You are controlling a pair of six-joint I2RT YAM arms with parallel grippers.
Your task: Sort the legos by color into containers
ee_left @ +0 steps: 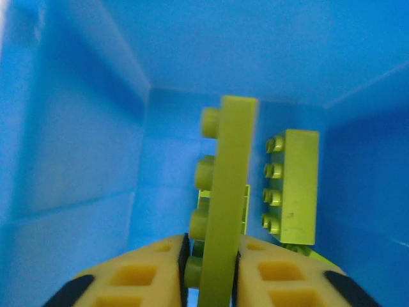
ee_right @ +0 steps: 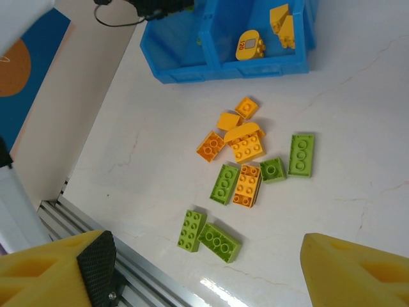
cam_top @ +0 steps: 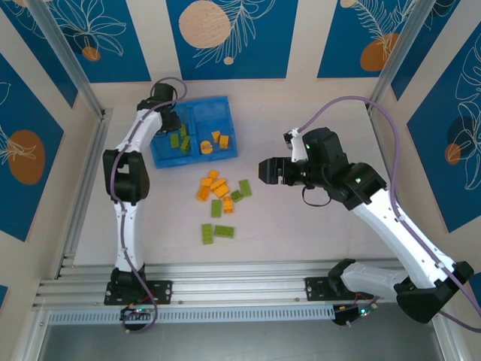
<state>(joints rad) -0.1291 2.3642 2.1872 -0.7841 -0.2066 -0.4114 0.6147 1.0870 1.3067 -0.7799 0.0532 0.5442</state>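
While the left claw [cam_top: 171, 120] sits down in the left compartment [cam_top: 161, 154] of the blue tray [cam_top: 224, 99], the left wrist view has it [ee_left: 211, 268] clenched on a lime green brick [ee_left: 230, 192]. The brick stands on edge with its studs facing left, and the yellow pads [ee_left: 144, 275] touch it on both sides. A second lime brick [ee_left: 294, 185] is just beside it on the right. More lime shows behind it, partly hidden. Blue tray wall [ee_left: 77, 160] closes in all round.

The right compartment [cam_top: 224, 124] holds orange-yellow pieces [cam_top: 213, 141]. One rounded piece [ee_right: 250, 46] carries small red print next to a grey square. The digits look like "130" but are too small to be sure.

The right claw [cam_top: 269, 171] is released, with the jaws wide and nothing between them. It hangs over the worktop [cam_top: 301, 241], just right of the loose legos [cam_top: 222, 192]. In the right wrist view its yellow fingers [ee_right: 57, 268] sit at the bottom corners.

The loose legos [ee_right: 246, 153] lie on the worktop in front of the tray [ee_right: 230, 69], lime and orange-yellow mixed and several touching. Two lime bricks [ee_right: 208, 235] lie apart from the cluster on the near side, touching each other. Five loose bricks are lime and about five are orange-yellow.
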